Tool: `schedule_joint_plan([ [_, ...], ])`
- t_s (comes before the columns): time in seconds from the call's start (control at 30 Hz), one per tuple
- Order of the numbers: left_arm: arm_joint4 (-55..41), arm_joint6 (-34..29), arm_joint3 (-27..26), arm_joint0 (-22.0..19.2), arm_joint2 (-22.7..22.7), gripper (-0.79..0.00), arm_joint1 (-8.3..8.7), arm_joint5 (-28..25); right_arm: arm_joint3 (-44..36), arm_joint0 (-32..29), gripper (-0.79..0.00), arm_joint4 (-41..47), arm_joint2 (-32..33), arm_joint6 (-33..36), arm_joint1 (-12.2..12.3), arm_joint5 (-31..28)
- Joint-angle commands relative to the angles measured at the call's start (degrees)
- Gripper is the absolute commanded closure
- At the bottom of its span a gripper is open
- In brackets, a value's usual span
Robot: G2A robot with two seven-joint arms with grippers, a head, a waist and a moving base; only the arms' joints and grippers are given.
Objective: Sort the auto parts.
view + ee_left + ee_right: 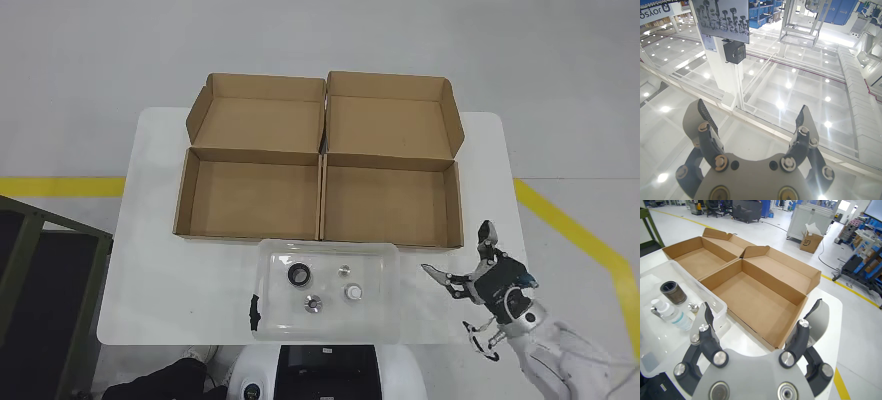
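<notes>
Gaping wide, the left gripper (752, 103) faces the ceiling. At the table's near edge, centre, a clear tray (378, 318) holds a dark cylindrical bearing (299, 273), a white-capped bottle (353, 292) and small metal fittings (314, 304). To its right hangs the right gripper (762, 302), fingers spread wide.

A shallow clear plastic tray (385, 318) sits at the near edge of the white table (160, 260), and its open top leaves it reachable from above. Inside the tray stand 4 obstacles with narrow gaps between them: a dark metal cylinder (299, 273) at far left, a small silver fitting (344, 269), a white-capped clear bottle (353, 292) and a round silver part (313, 303). Just beyond the tray's far wall, 2 brown cardboard boxes (250, 200) (385, 205) stand side by side with their lids back. Bare tabletop flanks the tray on both sides. The open-jawed right gripper (460, 255) is over the strip to the tray's right.
</notes>
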Motion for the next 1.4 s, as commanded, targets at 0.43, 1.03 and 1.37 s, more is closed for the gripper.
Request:
schedule_joint_plan([
  [0.43, 0.0, 0.0, 0.0, 0.0, 0.0, -0.785, 0.0, 0.0, -8.34, 2.48, -0.785, -5.28, -9.54, 5.38, 1.38, -14.84],
  [1.03, 0.0, 0.0, 0.0, 0.0, 0.0, -0.785, 0.0, 0.0, -2.88, 10.09, -0.785, -10.03, -20.99, 17.09, 2.19, -17.21],
  [1.37, 0.0, 0.0, 0.0, 0.0, 0.0, -0.785, 0.0, 0.0, -0.73, 12.61, -0.785, -8.41, -24.71, 23.57, 2.43, -16.53],
])
